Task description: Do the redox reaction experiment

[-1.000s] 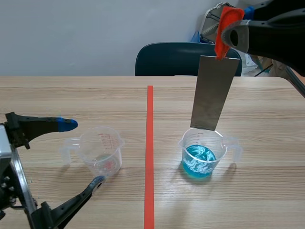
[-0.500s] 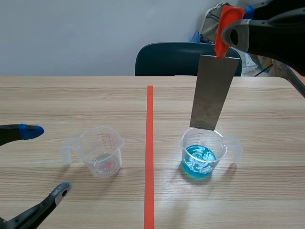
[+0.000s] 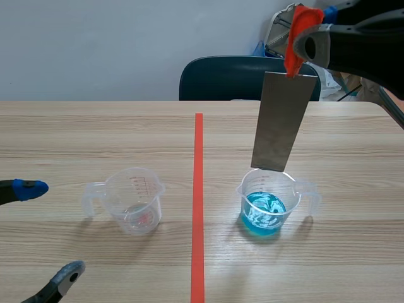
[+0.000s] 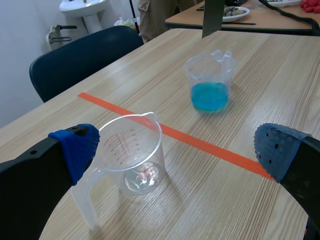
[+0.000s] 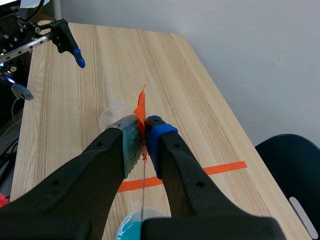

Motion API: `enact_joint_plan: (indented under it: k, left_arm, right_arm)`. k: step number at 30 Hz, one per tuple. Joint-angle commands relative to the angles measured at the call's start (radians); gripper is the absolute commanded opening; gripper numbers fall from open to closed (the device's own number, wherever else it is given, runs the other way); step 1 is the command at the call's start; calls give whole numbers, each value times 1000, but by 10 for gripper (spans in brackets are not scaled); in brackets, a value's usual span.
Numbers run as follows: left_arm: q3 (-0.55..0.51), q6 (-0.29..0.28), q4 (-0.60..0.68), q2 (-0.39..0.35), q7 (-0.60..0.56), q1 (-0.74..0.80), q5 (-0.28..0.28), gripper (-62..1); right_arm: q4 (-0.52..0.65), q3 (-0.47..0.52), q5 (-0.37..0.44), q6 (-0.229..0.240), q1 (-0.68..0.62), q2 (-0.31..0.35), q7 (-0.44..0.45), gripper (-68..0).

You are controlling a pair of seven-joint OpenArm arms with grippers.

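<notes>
My right gripper (image 3: 303,39) is shut on the orange-red tab of a grey metal plate (image 3: 283,120). The plate hangs upright, its lower edge just above the rim of a clear beaker of blue liquid (image 3: 265,205). In the right wrist view the gripper (image 5: 145,135) pinches the tab, the plate (image 5: 143,190) shows edge-on, and the blue beaker (image 5: 131,231) lies below. An empty clear measuring cup (image 3: 134,201) stands left of the tape line. My left gripper (image 3: 47,232) is open near the table's left edge, short of that cup (image 4: 135,155). Its blue pads (image 4: 75,150) stand wide apart.
An orange-red tape line (image 3: 198,189) runs down the table's middle between the two cups. A dark blue chair (image 3: 233,79) stands behind the far edge. Clutter sits behind the right arm at the back right.
My left gripper has drawn back from around the empty cup toward the left near corner, staying open. The right arm and the plate have kept still.
</notes>
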Motion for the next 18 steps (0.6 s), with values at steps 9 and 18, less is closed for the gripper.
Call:
enact_joint_plan:
  k: [9, 18]
  left_arm:
    - [-4, 2, 19, 1, -14, 6, -1, 14]
    - [-4, 6, 19, -30, -84, 6, -2, 14]
  right_arm:
    - [2, 22, 14, 7, 12, 9, 16, -669]
    - [2, 22, 14, 7, 12, 9, 16, -669]
